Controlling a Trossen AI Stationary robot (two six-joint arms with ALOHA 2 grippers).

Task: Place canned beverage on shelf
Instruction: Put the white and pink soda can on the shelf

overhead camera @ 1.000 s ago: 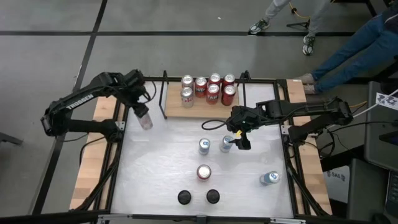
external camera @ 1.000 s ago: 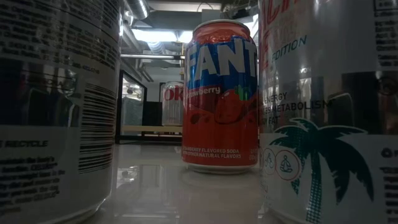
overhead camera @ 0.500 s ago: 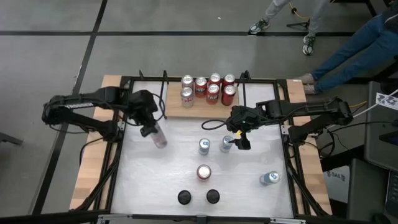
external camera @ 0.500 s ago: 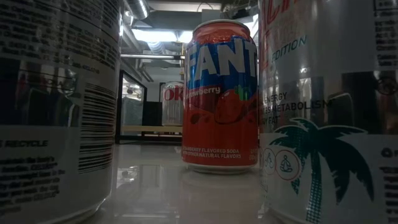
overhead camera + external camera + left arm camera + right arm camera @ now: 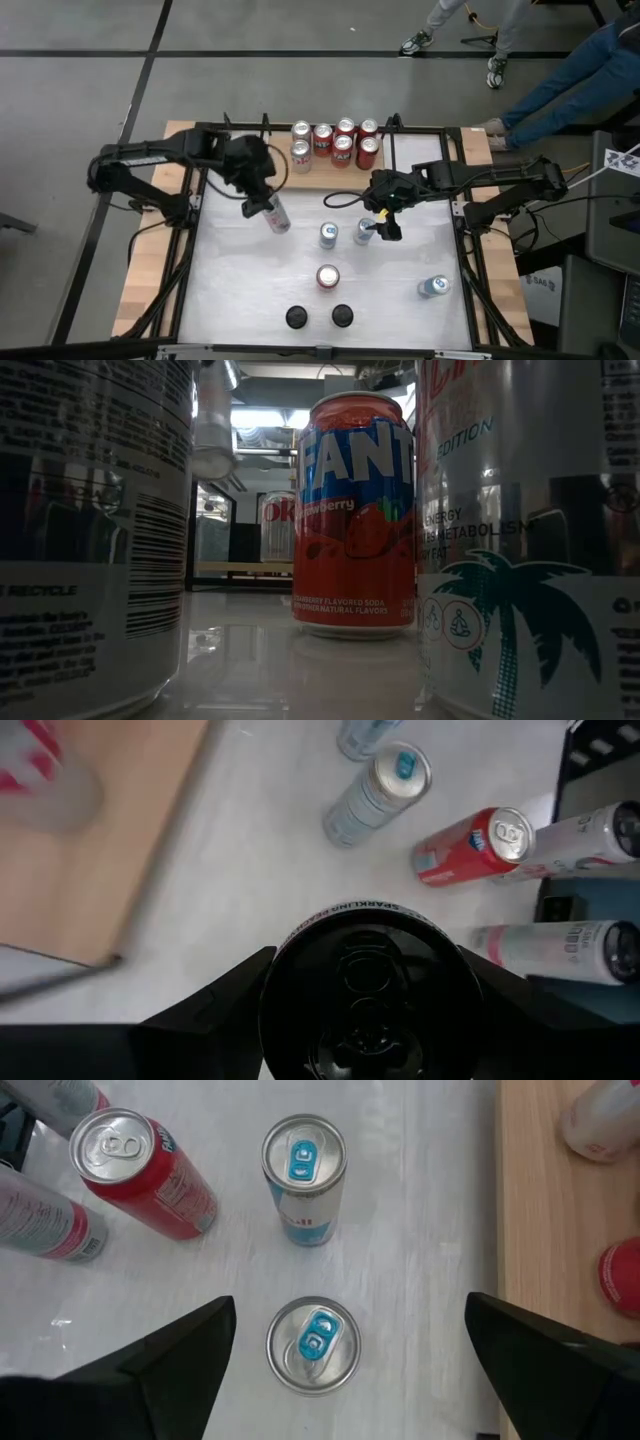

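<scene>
The shelf (image 5: pixel 325 170), a light-wood board with black upright rods, lies at the table's far middle and carries several red and silver cans (image 5: pixel 340 140). My left gripper (image 5: pixel 260 203) hangs above the table just near-left of the shelf, shut on a slim silver can (image 5: pixel 274 215). That can also shows in the low view as a pale can (image 5: pixel 213 420) in the air. My right gripper (image 5: pixel 386 224) stands open above a blue-tabbed can (image 5: pixel 312 1342), touching nothing. My left gripper pinches the silver can between its two fingers (image 5: pixel 215 1010), one on each side of the wall just below the dark top end (image 5: pixel 370 990). The fingers slant down from the table's left. The can hangs below them, tilted, lifted clear of the table.
Loose cans stand on the white table: two blue-tabbed ones (image 5: pixel 328 235), a red one (image 5: pixel 327 276), two dark-topped ones (image 5: pixel 296 317) at the near edge, and one at the near right (image 5: pixel 432 287). A black frame (image 5: pixel 200 200) rings the table. People's legs (image 5: pixel 560 80) show beyond the far right.
My left gripper has carried the silver can from the table's left edge toward the middle, just near of the shelf's left end, rising a little and rolling as it went. The can has come into the low view at the top.
</scene>
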